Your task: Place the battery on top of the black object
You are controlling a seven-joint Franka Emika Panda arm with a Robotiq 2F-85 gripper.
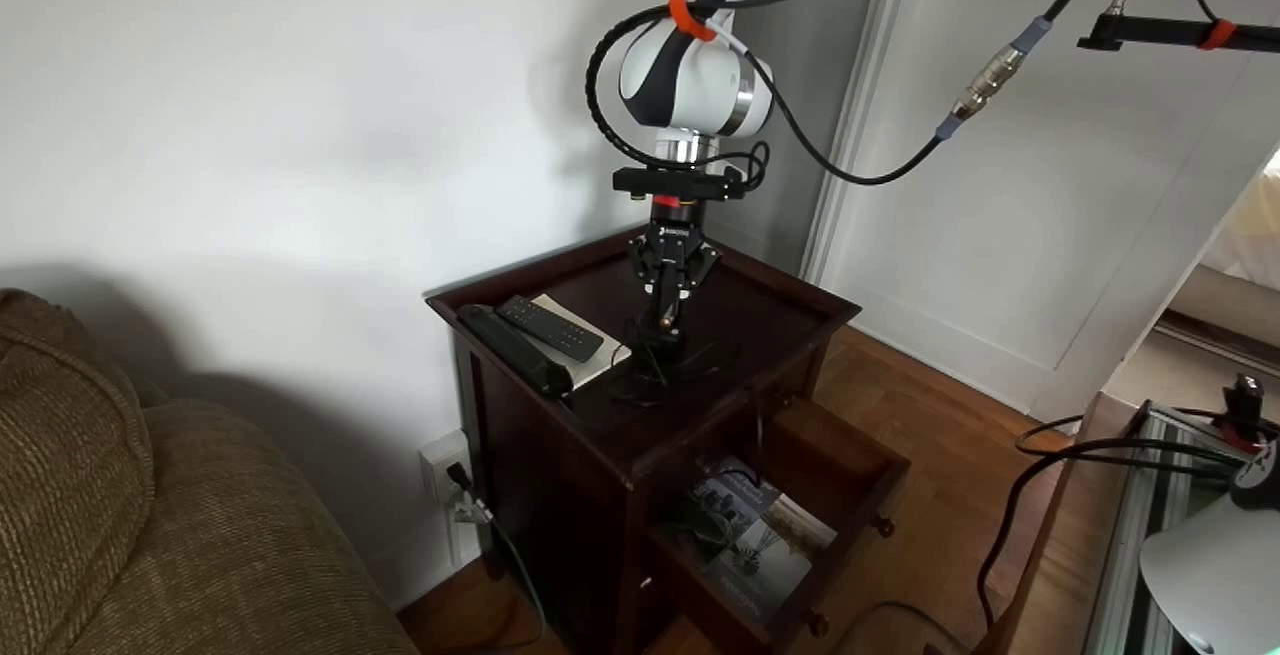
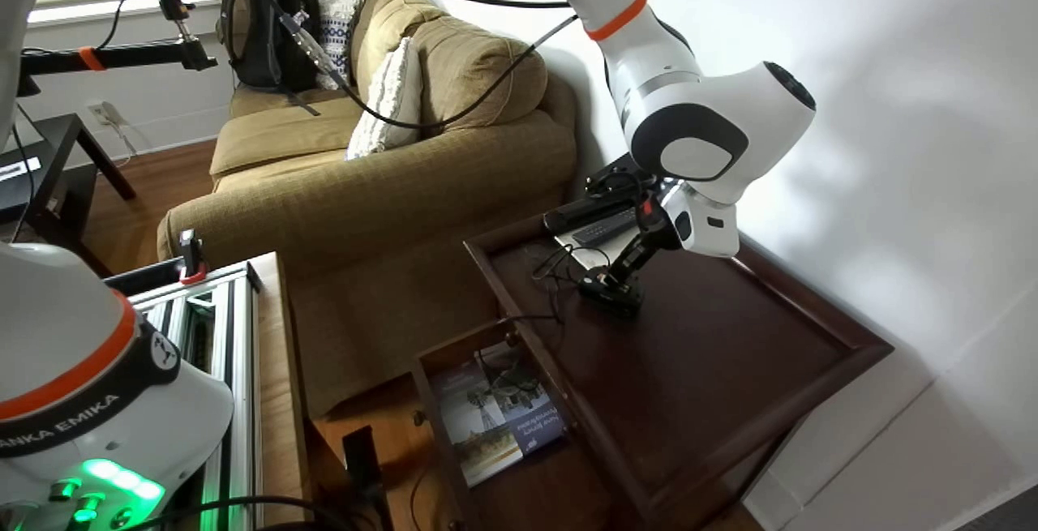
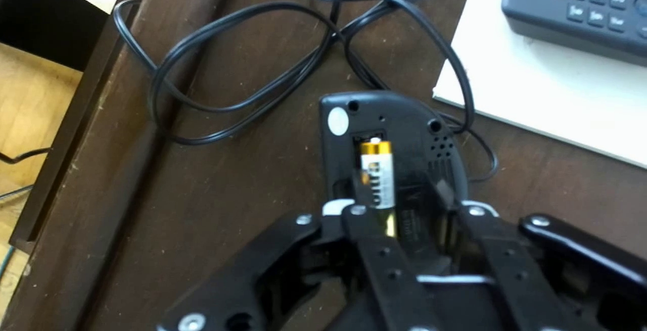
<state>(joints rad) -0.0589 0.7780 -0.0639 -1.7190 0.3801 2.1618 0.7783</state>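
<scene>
Over black object [image 3: 404, 119] | battery [image 3: 379, 177], base partly hidden | contact hard to tell | claw [image 3: 403, 187] spread

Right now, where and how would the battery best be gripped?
Probably across the labelled middle of the battery, from above: its slim cylinder's long sides face the jaws of the open end effector, while the black object lies beneath, blocking that side.
</scene>
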